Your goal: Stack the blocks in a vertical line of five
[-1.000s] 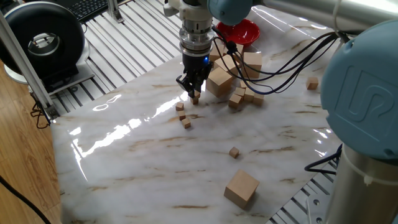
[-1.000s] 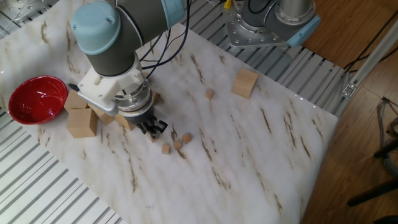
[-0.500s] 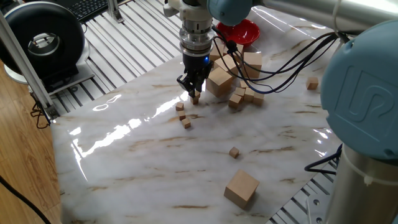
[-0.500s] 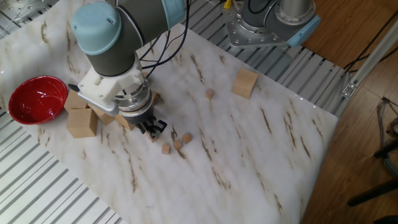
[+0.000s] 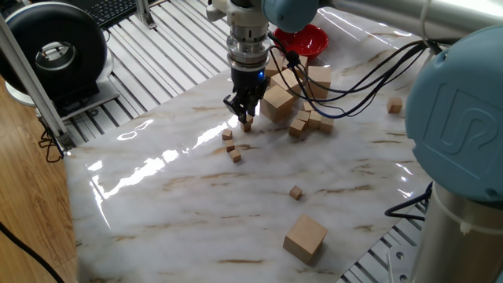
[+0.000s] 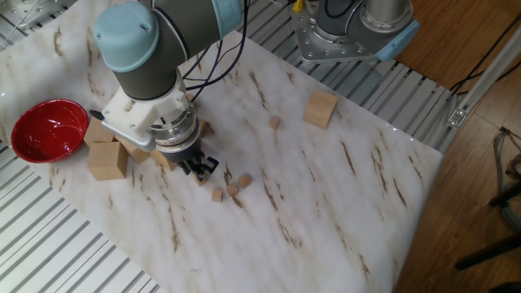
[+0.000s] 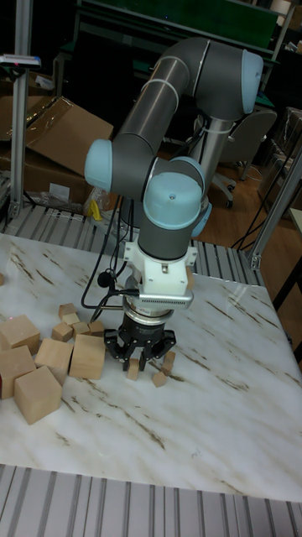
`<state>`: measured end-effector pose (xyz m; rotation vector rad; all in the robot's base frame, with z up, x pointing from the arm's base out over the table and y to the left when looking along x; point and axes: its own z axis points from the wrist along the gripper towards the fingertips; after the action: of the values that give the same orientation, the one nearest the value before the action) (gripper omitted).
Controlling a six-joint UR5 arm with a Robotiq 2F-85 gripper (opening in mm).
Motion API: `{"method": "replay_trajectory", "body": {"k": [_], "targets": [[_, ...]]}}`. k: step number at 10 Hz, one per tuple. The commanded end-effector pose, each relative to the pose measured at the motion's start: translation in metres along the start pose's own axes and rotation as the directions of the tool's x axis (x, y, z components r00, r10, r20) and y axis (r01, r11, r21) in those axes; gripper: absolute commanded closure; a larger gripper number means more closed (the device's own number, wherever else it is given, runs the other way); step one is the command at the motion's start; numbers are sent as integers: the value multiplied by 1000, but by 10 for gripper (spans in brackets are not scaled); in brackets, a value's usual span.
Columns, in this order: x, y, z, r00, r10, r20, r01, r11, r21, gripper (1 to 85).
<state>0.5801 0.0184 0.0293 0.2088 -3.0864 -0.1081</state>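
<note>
My gripper [image 5: 246,119] [image 6: 200,169] [image 7: 136,364] points straight down at the marble table, its fingertips drawn in on the upper of two stacked tiny wooden blocks. Three more tiny blocks lie in a short row right beside it [image 5: 227,134] [image 5: 230,146] [image 5: 236,156], seen in the other fixed view as [image 6: 245,179] [image 6: 233,190] [image 6: 217,194]. Another tiny block [image 5: 295,192] [image 6: 275,122] sits alone farther out.
A cluster of medium and large wooden cubes [image 5: 277,104] [image 6: 107,159] [image 7: 38,394] lies close behind the gripper. A red bowl [image 5: 302,39] [image 6: 47,130] stands beyond them. One large cube [image 5: 305,237] [image 6: 321,108] sits near the table edge, and a medium cube [image 5: 394,104] lies apart.
</note>
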Motion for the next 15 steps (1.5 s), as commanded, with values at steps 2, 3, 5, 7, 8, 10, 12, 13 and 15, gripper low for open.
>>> {"method": "replay_trajectory", "body": {"k": [2, 3, 5, 7, 8, 10, 12, 13, 15], "targets": [[7, 1, -5, 999, -21, -28, 20, 1000, -12, 453], [12, 1, -5, 998, -34, -46, 34, 999, -14, 410], [17, 1, -5, 997, -44, -64, 43, 999, -18, 390], [17, 0, -6, 997, -47, -64, 46, 999, -16, 390], [17, -1, -7, 997, -49, -63, 49, 999, -12, 390], [16, -7, -8, 996, -62, -60, 63, 998, 10, 390], [16, -5, -11, 996, -63, -60, 63, 998, 3, 387], [17, -6, -15, 996, -69, -60, 69, 998, 3, 380], [17, -6, -21, 996, -67, -57, 68, 998, 7, 380]]}}
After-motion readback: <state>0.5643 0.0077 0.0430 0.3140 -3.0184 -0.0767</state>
